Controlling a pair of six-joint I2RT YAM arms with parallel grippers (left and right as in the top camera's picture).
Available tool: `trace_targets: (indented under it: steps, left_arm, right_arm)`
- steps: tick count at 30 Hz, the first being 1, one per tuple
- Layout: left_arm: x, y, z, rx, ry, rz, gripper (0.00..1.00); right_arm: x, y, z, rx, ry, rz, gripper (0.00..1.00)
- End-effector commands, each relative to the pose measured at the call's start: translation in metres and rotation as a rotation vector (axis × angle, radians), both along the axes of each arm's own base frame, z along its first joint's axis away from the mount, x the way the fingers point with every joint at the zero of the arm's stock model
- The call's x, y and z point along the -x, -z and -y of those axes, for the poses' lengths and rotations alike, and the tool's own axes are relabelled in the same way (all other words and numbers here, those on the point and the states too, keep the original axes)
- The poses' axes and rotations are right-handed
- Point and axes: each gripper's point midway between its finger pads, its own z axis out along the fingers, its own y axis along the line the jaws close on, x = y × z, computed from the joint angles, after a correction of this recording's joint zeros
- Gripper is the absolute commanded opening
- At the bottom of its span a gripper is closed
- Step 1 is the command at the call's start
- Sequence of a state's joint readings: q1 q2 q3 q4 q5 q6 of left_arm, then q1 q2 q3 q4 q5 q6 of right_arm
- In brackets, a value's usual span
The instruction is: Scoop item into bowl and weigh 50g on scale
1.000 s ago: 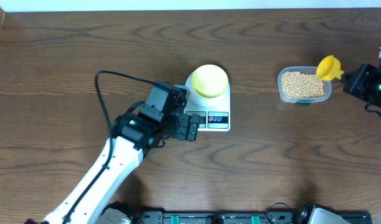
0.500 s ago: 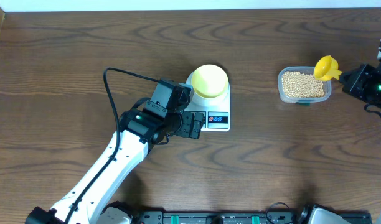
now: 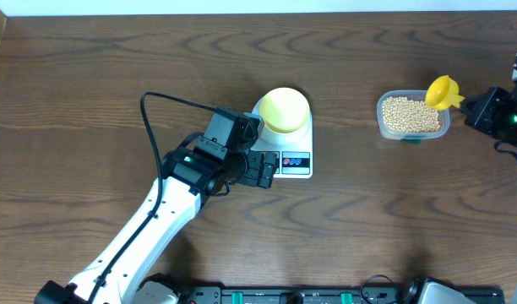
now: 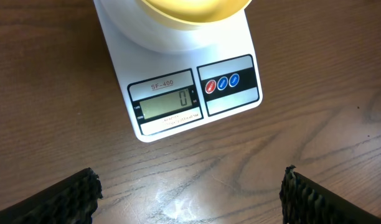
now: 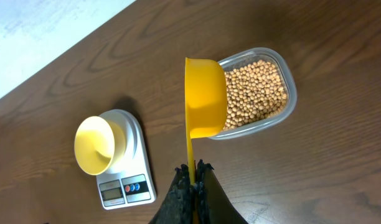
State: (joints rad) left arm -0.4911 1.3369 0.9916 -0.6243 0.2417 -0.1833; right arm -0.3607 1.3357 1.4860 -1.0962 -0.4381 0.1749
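Bowl (image 3: 284, 110) on scale (image 3: 285, 143), tub (image 3: 380, 116) well apart

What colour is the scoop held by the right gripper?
Bright yellow. The scoop shows best in the right wrist view.

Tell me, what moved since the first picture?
The left arm slid a little toward the scale, its open left gripper now at the display end. The yellow scoop, pinched in the right gripper, barely shifted. The bowl, scale and beans stayed put.
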Motion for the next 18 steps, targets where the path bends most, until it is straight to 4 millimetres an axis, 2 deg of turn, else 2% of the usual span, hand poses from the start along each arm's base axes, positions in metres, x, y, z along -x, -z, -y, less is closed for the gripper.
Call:
trace_targets:
  steps: [1,9,13,18]
  left_arm:
    - [0.003,-0.001,0.001,0.010,0.010,0.002,0.94]
    - [0.003,-0.001,0.001,0.010,0.010,0.002,0.94]
    - [0.003,-0.001,0.001,0.010,0.010,0.002,0.94]
    - [0.003,-0.001,0.001,0.010,0.010,0.002,0.94]
  right_arm:
    - [0.000,-0.002,-0.004,-0.004,-0.021,0.010,0.01]
    - [-0.004,-0.003,-0.003,0.032,-0.046,0.025,0.01]
    - [-0.006,0.006,0.012,0.132,-0.001,-0.012,0.01]
    - [-0.013,0.014,0.019,0.208,-0.018,-0.031,0.01]
